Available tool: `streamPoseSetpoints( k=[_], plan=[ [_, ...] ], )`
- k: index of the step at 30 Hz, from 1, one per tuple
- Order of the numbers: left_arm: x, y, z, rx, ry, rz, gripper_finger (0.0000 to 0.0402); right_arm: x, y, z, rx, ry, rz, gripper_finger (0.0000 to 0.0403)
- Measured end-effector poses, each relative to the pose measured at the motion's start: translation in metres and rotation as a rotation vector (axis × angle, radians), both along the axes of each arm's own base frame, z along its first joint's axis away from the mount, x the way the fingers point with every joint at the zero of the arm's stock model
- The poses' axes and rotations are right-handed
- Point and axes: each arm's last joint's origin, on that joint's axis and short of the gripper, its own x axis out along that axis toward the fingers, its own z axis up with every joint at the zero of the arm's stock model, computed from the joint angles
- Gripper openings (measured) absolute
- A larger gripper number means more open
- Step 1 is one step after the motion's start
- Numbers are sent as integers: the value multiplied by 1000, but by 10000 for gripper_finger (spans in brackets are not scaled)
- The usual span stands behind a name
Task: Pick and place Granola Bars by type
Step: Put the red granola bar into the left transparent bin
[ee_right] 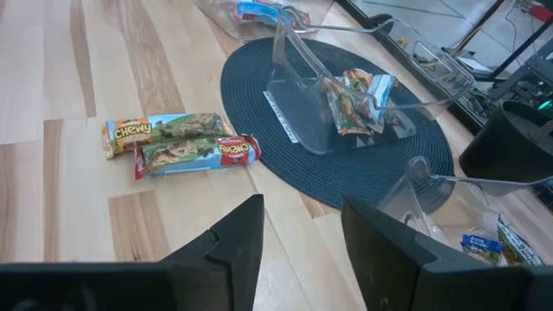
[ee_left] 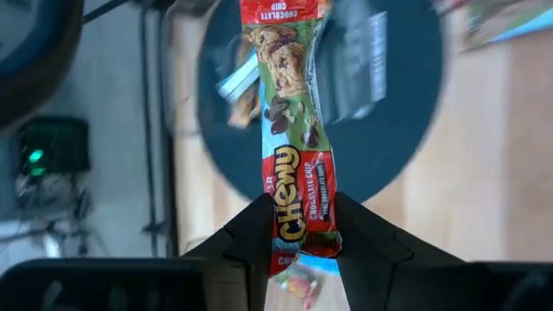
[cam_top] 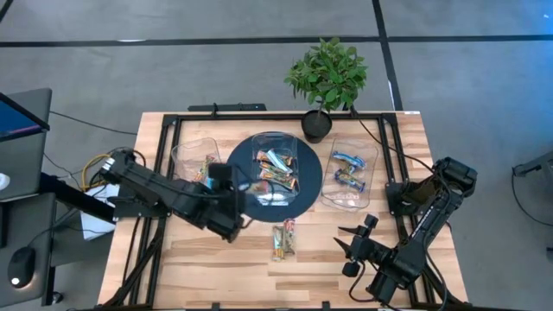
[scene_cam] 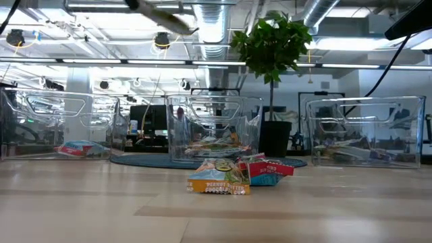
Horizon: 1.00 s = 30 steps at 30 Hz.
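Observation:
My left gripper [ee_left: 298, 238] is shut on a red, blue and green Chewy chocolate-chip bar [ee_left: 292, 130]. It is raised above the near-left edge of the dark round mat [cam_top: 246, 203]. Two more bars [cam_top: 283, 239] lie flat side by side on the wood, near of the mat; they also show in the low view [scene_cam: 233, 177] and the right wrist view [ee_right: 177, 142]. The middle clear tub [cam_top: 275, 168] on the mat holds several bars. My right gripper [ee_right: 302, 233] is open and waits near the table's near-right corner [cam_top: 352, 246]. My left gripper pinches the Chewy bar between its two fingers near one short end [ee_left: 298, 226]. The bar runs lengthwise out past the fingertips, along the fingers. It is lifted clear, and its free end [ee_left: 285, 13] points out over the mat and the middle tub.
A left clear tub [cam_top: 194, 160] holds a bar or two, and a right clear tub [cam_top: 350, 168] holds blue-wrapped bars. A potted plant [cam_top: 327, 78] stands at the far edge. Black frame rails run along the table's sides. Bare wood lies along the near edge.

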Motion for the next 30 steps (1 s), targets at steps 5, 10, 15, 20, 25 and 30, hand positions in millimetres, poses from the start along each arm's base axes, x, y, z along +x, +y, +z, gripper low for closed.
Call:
streamPoseSetpoints(
  k=[5,10,15,20,25,30],
  plan=[
    [-31,22,-17,48,3,98,101,0,0,0,0,0,0,148],
    [-66,48,-39,65,-16,243,101,3,-2,0,0,0,-13,149],
    [-98,68,-61,46,-79,426,101,10,-8,0,0,0,-41,149],
    [-113,80,-79,53,-213,623,101,19,-14,0,2,-2,-78,146],
    [-115,86,-98,57,-244,718,101,24,-19,0,2,-1,-103,146],
    [-114,88,-114,-6,-194,764,101,25,-20,0,3,2,-106,143]
  ],
)
